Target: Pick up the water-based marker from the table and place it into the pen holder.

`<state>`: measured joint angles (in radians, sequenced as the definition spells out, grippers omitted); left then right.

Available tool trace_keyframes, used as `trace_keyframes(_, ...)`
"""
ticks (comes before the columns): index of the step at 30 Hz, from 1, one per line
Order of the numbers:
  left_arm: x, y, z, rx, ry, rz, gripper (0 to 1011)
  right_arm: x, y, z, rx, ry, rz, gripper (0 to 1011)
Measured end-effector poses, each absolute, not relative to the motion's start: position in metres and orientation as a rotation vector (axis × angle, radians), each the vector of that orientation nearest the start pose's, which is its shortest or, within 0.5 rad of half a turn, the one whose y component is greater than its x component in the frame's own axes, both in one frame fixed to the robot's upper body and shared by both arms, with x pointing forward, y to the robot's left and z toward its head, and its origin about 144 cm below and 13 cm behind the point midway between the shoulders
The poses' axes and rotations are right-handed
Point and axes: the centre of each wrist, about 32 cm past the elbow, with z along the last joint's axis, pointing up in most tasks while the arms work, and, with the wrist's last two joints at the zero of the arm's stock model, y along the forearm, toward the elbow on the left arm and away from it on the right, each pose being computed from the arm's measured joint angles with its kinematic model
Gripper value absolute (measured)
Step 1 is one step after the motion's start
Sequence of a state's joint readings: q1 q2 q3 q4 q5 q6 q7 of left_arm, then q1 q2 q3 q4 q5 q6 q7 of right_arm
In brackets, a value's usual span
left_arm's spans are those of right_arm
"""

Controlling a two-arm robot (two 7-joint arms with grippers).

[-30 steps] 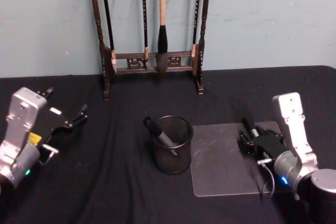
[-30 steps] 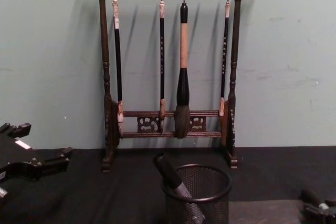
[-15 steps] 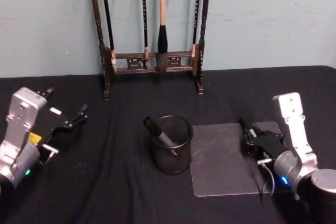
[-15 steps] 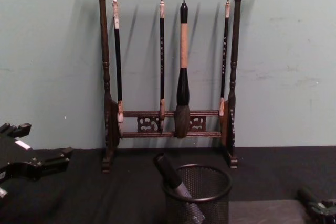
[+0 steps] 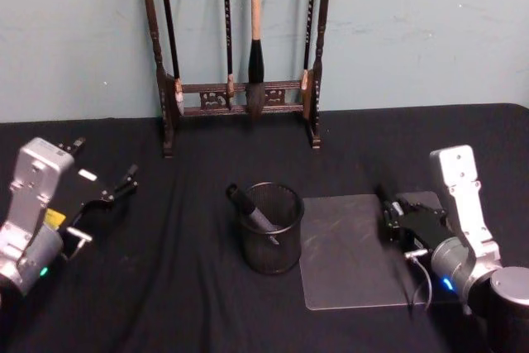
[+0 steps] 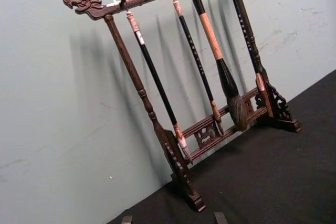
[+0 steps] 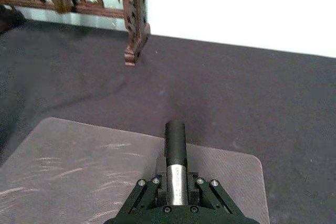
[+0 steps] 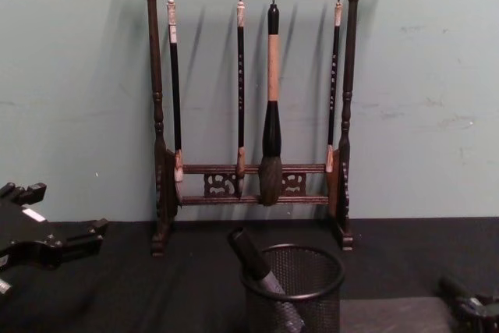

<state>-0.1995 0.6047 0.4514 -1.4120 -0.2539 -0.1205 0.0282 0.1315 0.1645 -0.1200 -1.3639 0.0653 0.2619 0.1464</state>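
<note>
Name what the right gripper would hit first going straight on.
Likely nothing near: the right gripper, shut on a black marker, faces black tablecloth, passing beside the foot of the dark wooden brush rack toward the pale wall.

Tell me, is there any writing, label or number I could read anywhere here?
No text here can be read.
Thin hanging brushes: pale marks down the handles, too small to read.
Left end effector: white sticker, blank or too small to tell.
Left arm: yellow label, unreadable.
</note>
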Motion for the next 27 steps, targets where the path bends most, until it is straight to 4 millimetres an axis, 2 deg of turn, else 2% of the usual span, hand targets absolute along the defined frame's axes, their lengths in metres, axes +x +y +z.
trace_keyframes(27, 0.489, 0.310, 1.140, 0.304, -0.285, 1.248, 1009, 0.480, -0.261, 1.112, -0.123, 0.095, -1.195, 215)
